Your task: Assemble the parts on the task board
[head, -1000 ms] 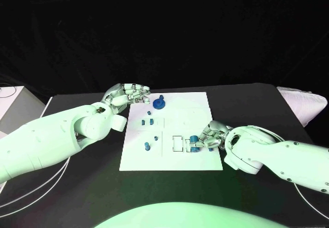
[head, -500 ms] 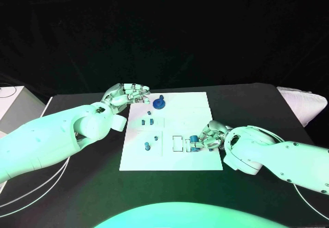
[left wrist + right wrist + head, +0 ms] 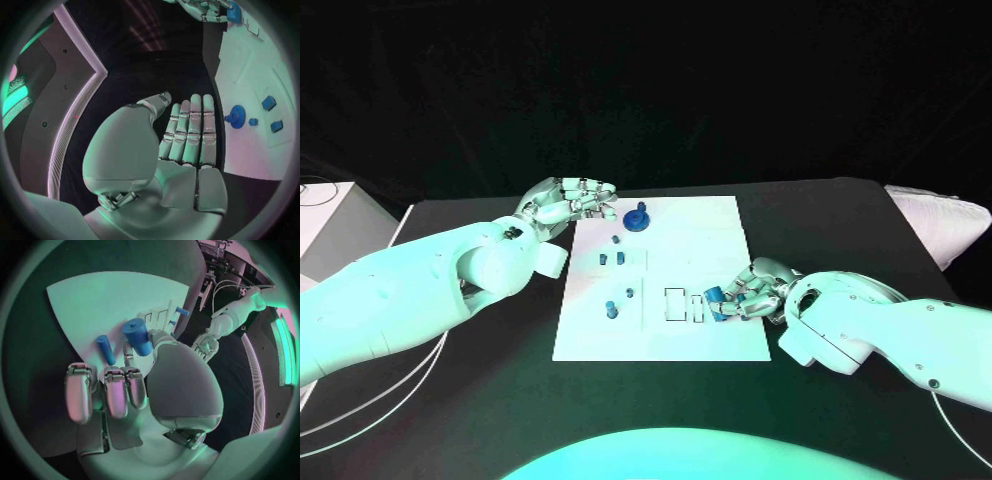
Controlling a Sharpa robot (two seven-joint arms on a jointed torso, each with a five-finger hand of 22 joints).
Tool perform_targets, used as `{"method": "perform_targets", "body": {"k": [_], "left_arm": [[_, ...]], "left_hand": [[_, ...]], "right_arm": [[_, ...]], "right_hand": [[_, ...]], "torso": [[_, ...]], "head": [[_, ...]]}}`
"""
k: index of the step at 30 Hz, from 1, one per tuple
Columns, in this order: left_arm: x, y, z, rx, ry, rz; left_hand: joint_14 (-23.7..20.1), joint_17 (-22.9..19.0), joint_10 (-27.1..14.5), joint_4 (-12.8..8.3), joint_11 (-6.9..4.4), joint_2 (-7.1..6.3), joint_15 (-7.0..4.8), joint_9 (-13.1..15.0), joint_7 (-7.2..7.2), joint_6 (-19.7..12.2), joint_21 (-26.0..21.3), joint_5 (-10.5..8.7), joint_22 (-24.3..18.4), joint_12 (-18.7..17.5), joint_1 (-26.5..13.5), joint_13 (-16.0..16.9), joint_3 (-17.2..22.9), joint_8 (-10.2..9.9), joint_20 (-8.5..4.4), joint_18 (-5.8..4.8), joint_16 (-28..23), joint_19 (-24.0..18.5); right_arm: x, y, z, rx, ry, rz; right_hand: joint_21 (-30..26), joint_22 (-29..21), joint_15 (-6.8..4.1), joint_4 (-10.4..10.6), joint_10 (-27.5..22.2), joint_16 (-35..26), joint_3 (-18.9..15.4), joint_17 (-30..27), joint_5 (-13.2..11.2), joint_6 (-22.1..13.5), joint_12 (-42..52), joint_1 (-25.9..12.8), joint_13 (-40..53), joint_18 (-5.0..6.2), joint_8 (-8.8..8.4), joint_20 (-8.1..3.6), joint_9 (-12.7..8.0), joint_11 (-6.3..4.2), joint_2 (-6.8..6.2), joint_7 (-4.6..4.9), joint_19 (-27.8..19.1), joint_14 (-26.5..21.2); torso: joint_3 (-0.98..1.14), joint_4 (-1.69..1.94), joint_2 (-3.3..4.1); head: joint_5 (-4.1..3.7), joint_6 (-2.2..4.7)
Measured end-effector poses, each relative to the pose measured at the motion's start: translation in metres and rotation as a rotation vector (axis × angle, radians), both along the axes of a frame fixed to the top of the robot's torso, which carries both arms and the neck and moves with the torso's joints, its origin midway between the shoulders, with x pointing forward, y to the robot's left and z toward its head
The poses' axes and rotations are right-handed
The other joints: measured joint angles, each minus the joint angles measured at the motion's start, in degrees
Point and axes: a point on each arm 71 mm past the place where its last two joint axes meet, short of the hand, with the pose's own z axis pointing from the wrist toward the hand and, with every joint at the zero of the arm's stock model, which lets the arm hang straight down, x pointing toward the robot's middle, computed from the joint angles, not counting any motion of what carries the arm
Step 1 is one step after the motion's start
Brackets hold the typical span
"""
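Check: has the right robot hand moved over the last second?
Yes. The right robot hand shifted slightly toward the task board's right edge, away from the slots.

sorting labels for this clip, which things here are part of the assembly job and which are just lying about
Job:
task board
blue parts
blue cylinder held by right hand
left hand, holding nothing

Lying about:
white box at the table's left
pale cloth at its right
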Motion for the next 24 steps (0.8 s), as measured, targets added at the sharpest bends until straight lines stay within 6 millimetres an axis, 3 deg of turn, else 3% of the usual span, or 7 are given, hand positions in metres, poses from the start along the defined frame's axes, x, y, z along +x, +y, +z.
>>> {"method": "perform_targets", "body": {"k": [12,13,17,24], "left_arm": [[0.000,0.000,0.000,-0.001,0.001,-0.003],[0.000,0.000,0.000,-0.001,0.002,-0.003],[0.000,0.000,0.000,-0.001,0.002,-0.004],[0.000,-0.001,0.000,-0.002,0.003,-0.006]], "left_hand": [[0.0,0.0,0.0,0.0,0.00,0.00,0.00,0.0,0.00,0.0,0.0,0.00,0.0,0.0,0.0,0.0,0.0,0.0,0.00,0.00,-0.1,0.0],[0.0,0.0,0.0,0.0,0.00,0.00,0.00,0.0,0.00,0.0,0.0,0.00,0.0,0.0,0.0,0.0,0.0,0.0,0.00,0.00,-0.1,0.0],[0.0,0.0,0.0,0.0,0.00,0.00,0.00,0.0,0.00,0.0,0.0,0.00,0.0,0.0,0.0,0.0,0.0,0.0,0.00,0.01,-0.1,0.0],[0.0,0.0,0.0,0.0,0.00,0.00,0.00,0.0,0.00,0.0,0.0,0.00,0.0,0.0,0.0,0.0,0.0,0.0,0.00,0.00,-0.1,0.0]], "right_arm": [[-0.006,0.014,0.014,0.079,0.038,0.005],[-0.006,0.016,0.014,0.082,0.039,0.008],[-0.005,0.024,0.014,0.087,0.041,0.020],[0.000,0.037,0.011,0.082,0.036,0.037]], "right_hand": [[-0.1,0.0,0.01,-1.5,0.0,0.0,3.4,0.0,-1.6,0.1,0.0,-1.5,0.0,0.00,0.00,0.00,0.0,0.00,-1.50,0.12,0.0,0.0],[-0.1,0.0,0.01,-3.1,0.0,0.0,5.3,0.0,-1.9,0.1,0.0,-1.8,0.0,0.01,0.00,0.00,0.0,0.00,-1.79,0.13,0.0,0.0],[-0.1,0.0,0.01,-3.7,0.0,0.0,6.4,0.0,-2.8,0.0,0.0,-2.3,0.0,0.00,0.00,0.00,0.0,0.01,-2.22,0.18,0.0,0.0],[-0.1,0.0,0.01,-4.3,0.0,0.0,7.1,0.0,-7.2,0.0,0.0,-5.0,0.0,0.00,0.49,0.01,0.1,0.01,-2.27,0.19,0.0,0.0]], "torso": [[-0.08,0.04,0.03],[-0.08,0.04,0.03],[-0.10,0.03,0.04],[-0.09,0.02,0.13]], "head": [[0.31,0.16],[0.34,0.16],[0.43,0.16],[0.53,0.07]]}}
